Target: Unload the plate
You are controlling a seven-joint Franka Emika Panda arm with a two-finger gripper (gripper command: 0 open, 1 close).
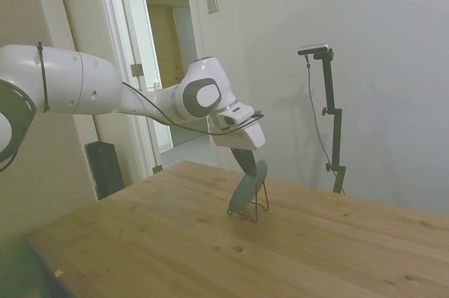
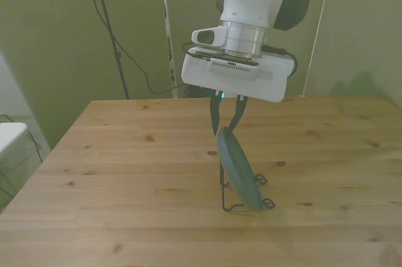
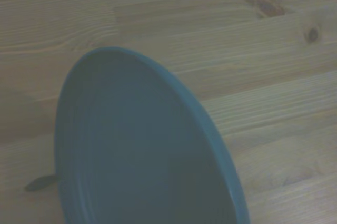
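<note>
The plate (image 2: 242,173) is small, round and dark grey-green. It stands on edge, leaning in a thin black wire stand (image 2: 226,207) near the middle of the wooden table (image 2: 125,154). My gripper (image 2: 224,130) hangs straight down over it, one finger on each side of the plate's top rim and shut on it. In the side view the plate (image 1: 247,189) still rests in the stand (image 1: 261,208), with the gripper (image 1: 250,170) at its upper edge. The wrist view is filled by the plate's hollow face (image 3: 137,150) above the table boards.
Bare wooden boards surround the stand on every side. A white object (image 2: 9,135) sits off the table at the front view's left. An open doorway (image 1: 168,66) and a dark box (image 1: 105,166) on the floor lie beyond the table's far edge in the side view.
</note>
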